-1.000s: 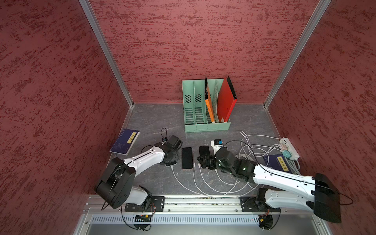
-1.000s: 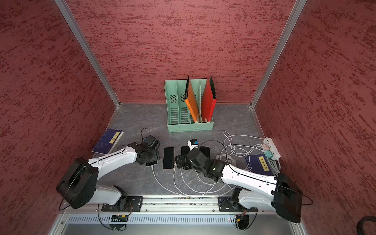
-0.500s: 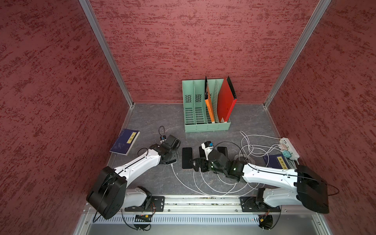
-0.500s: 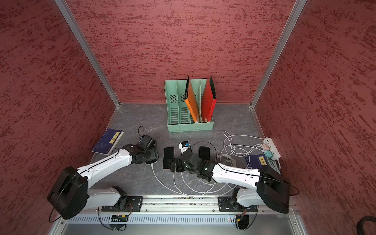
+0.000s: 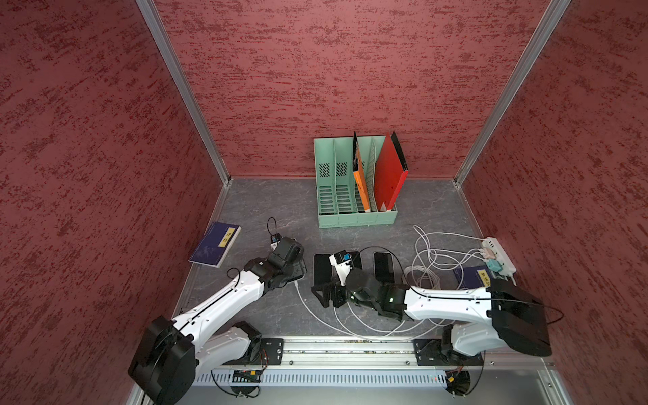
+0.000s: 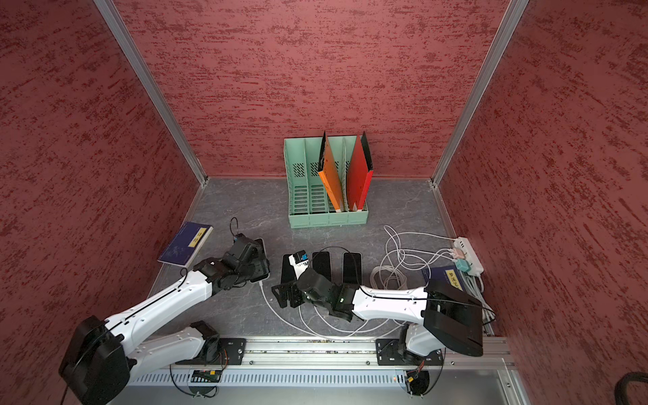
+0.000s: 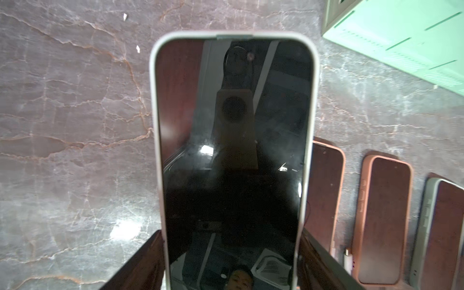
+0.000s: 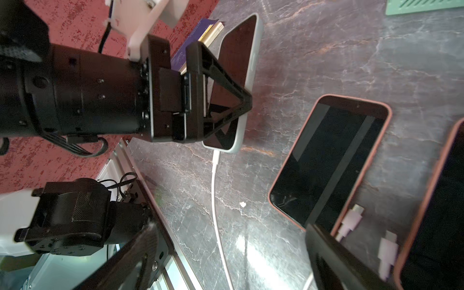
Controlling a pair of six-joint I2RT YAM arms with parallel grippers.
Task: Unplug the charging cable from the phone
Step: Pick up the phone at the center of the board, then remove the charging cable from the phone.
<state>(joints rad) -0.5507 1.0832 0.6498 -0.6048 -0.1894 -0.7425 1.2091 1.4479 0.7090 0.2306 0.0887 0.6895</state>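
Four phones are face up in a row, three lying on the gray stone-look counter point(image 5: 266, 210) and one held up off it. The task's one is the black-screen phone in a pale whitish case point(image 7: 233, 125). It is at the left end of the row, by the left arm.

The left end effector point(image 7: 231, 231) is closed on it, with one black finger point(image 7: 143, 261) pressed on each long side near the bottom end (the screen is so shiny that it shows the camera like a mirror). The thin white charging cable point(image 8: 214, 200) is plugged into the bottom end of this phone and runs off over the counter toward the front rail.

The right end effector point(image 8: 231, 228) is wide open and holds nothing. It hangs low over the counter near the cable, in front of the next phone, a black-screen phone in a pink case point(image 8: 326, 160). Two small lilac plugs point(image 8: 351, 218) lie loose on the counter by that phone's bottom end.

Farther back stands a mint green plastic file rack point(image 5: 350, 210). A flat dark blue book point(image 5: 215, 243) lies by the left wall.
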